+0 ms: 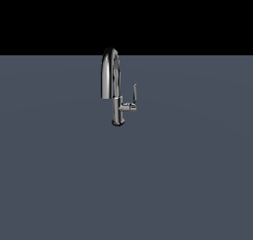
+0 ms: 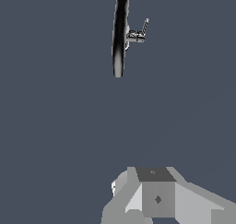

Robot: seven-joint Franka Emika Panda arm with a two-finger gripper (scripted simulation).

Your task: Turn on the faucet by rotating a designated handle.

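Observation:
The chrome faucet point(image 1: 117, 108) stands upright on the grey-blue floor, with its arched spout point(image 1: 109, 68) curving toward the exterior view's left. The handle point(image 1: 134, 92) is a thin lever blade that stands upright on a short stub on the body's right in the exterior view. In the wrist view the faucet point(image 2: 119, 34) is seen from above and far off, with the handle point(image 2: 145, 26) sticking out to one side. Neither view shows my gripper's fingers. Nothing touches the faucet.
A flat grey-blue surface point(image 1: 126, 184) stretches around the faucet, with black background behind it. A pale grey blocky part of the arm point(image 2: 156, 197) fills the wrist view's edge, well away from the faucet.

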